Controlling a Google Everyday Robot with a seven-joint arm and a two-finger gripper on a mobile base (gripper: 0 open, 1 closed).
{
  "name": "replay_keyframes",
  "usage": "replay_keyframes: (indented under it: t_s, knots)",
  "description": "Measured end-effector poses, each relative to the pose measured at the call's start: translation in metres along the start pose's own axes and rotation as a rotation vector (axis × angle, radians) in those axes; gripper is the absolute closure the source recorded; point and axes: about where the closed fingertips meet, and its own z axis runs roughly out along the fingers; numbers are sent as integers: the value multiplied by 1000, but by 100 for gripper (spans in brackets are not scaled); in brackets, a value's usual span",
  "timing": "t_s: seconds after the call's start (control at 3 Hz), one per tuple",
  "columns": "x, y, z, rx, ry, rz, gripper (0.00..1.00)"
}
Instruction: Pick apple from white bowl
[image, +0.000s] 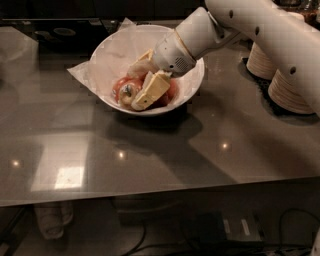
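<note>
Down inside the paper-lined white bowl (196, 85), at 12 o'clock on the grey table (150, 167): gripper (134, 89), jaws spread either side of the apple (125, 90). Cannot tell whether yet gripped. Stacked beige dishes (286, 86) at 3 o'clock.

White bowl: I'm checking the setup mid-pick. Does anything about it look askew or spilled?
Only the crinkled paper lining, which juts past the left rim of the white bowl onto the table. Nothing spilled; the gripper sits inside, at the apple.
</note>
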Motion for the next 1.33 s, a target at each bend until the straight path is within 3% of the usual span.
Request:
replay_keyframes:
  t_s: [0.67, 1.33]
  knots:
    - [18, 5, 10, -36, -11, 51, 33]
    - [15, 5, 8, -40, -14, 54, 72]
